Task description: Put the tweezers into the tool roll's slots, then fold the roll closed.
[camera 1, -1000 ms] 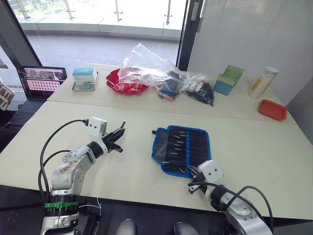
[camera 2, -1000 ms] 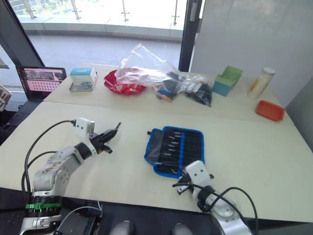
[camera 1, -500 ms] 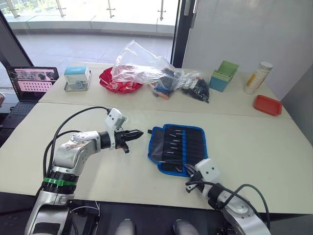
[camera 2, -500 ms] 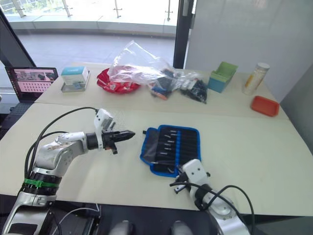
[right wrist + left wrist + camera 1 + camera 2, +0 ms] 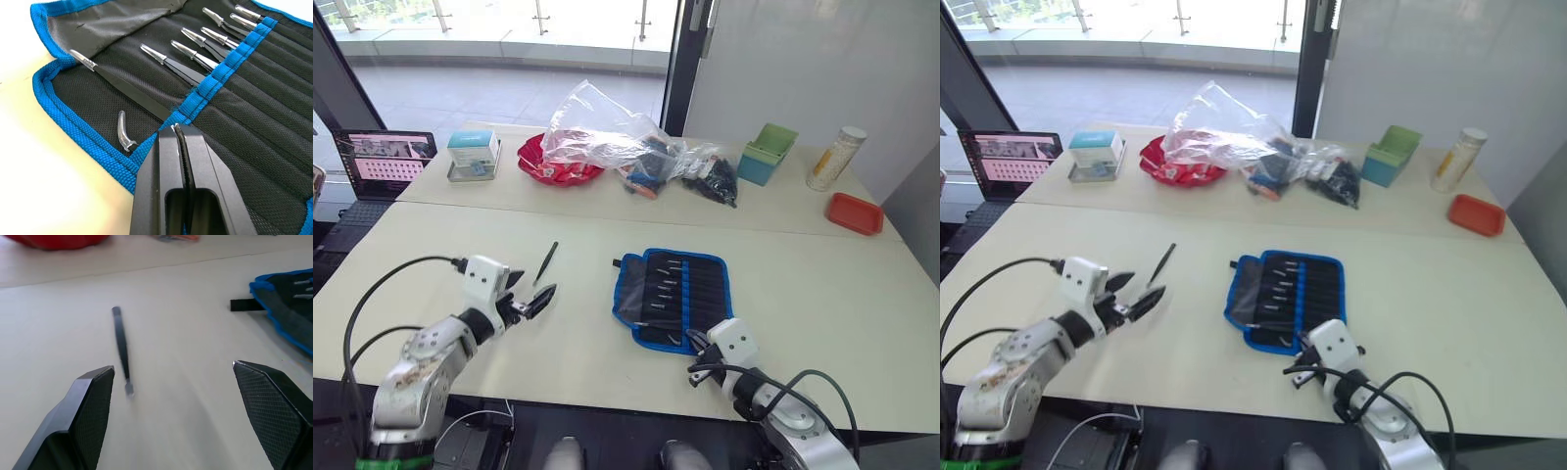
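One slim black pair of tweezers (image 5: 546,262) lies loose on the pale table, left of the tool roll (image 5: 673,297). The roll is spread open, black with blue binding, and several tweezers (image 5: 195,51) sit in its slots (image 5: 254,112). A small clear tip cap (image 5: 123,132) lies on its inner face. My left gripper (image 5: 530,292) is open just short of the loose tweezers (image 5: 121,345), which lie apart from its fingers (image 5: 90,406). My right gripper (image 5: 174,129) is shut and empty over the roll's near blue edge.
Along the far side of the table are clear plastic bags (image 5: 607,137) over a red bowl (image 5: 553,168), a green box (image 5: 771,155), a white bottle (image 5: 832,159), a red tray (image 5: 854,213), a small box (image 5: 473,155) and a laptop (image 5: 386,157).
My left gripper has opened; the tweezers still lie on the table. The left arm has drawn back from the roll. The right gripper is unchanged.
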{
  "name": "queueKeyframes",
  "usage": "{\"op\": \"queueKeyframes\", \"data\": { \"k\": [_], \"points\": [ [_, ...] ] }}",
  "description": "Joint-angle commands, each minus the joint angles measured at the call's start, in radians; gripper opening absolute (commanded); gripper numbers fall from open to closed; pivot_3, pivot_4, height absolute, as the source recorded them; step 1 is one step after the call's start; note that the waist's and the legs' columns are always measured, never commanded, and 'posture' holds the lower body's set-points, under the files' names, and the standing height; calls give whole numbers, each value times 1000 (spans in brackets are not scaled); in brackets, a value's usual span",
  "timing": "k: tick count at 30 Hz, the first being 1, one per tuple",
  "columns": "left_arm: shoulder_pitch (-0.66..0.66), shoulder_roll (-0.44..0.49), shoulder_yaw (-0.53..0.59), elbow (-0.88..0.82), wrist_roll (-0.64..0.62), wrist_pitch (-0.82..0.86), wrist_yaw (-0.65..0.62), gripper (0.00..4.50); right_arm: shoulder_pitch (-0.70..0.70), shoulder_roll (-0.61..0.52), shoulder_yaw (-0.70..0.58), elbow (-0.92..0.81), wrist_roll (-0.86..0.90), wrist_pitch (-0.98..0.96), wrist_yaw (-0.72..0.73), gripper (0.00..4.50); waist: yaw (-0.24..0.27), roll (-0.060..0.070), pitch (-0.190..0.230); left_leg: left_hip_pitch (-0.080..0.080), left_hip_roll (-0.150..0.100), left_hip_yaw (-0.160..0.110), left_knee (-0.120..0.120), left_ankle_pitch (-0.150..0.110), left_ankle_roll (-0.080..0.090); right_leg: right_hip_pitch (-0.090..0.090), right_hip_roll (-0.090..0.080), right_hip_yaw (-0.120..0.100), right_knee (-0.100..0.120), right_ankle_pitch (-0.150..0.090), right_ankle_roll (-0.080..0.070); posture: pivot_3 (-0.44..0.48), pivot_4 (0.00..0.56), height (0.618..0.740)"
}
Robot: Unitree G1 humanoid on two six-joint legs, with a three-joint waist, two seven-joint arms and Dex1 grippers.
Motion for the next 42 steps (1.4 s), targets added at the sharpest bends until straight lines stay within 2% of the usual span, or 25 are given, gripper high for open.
{"op": "queueKeyframes", "data": {
  "k": [1, 5, 8, 17, 23, 26, 29, 36, 42],
  "points": [
    [31, -10, 27, -98, 21, 69, 95, 4097, 33, -19, -2, 81, -6, 63, 7, 0, 8, -1, 1, 0, 0, 0, 0, 0, 0, 0, 0, 0, 0, 0, 0, 0, 150, 723],
    [26, -31, -6, -77, 61, 124, 166, 4097, 33, -21, -4, 77, -7, 66, 11, 0, 16, -2, 2, 2, 0, 0, 0, 1, -1, 1, 0, 0, 1, 0, 0, 0, 150, 723],
    [-13, -21, -57, -4, 98, 117, 163, 4097, 32, -21, -3, 71, -8, 71, 11, 0, 16, -2, 2, 2, 0, 0, 0, 1, -1, 1, 0, 0, 0, 0, 0, 0, 150, 723],
    [-264, -67, -176, 403, 181, 40, 129, 4097, 20, -11, 4, 66, -12, 79, 0, 0, 22, 3, -3, 8, -2, 0, 1, 1, -1, 2, 0, -1, 1, 0, 0, 0, 150, 723],
    [-400, -144, -241, 651, 227, -73, 79, 4097, 4, -1, 12, 74, -13, 81, -7, 0, 31, 11, -9, 11, -3, 0, 1, 3, -1, 6, 0, -1, 1, 0, 1, 0, 150, 723],
    [-438, -167, -250, 723, 248, -113, 63, 3300, -3, 3, 18, 77, -13, 80, -10, 0, 34, 13, -10, 14, -3, 0, 1, 4, -2, 9, 0, -1, 1, -1, 2, 0, 150, 723],
    [-469, -190, -251, 754, 254, -125, 54, 2306, -8, 8, 21, 82, -15, 80, -13, 0, 34, 13, -10, 22, -3, 0, 0, 4, -2, 17, 0, -1, -1, -4, 9, 0, 150, 723],
    [-486, -207, -236, 766, 261, -124, 47, 19, -12, 11, 20, 83, -16, 79, -14, 0, 34, 13, -11, 22, -3, 0, 0, 4, -2, 18, -1, -1, -1, -5, 9, 0, 150, 723],
    [-497, -166, -190, 665, 240, -142, 38, 19, -3, 13, 24, 80, -17, 76, -17, 0, 30, 11, -10, 18, -3, 0, 0, 4, -2, 18, 0, -1, -1, -5, 9, 0, 150, 723]
  ]
}}
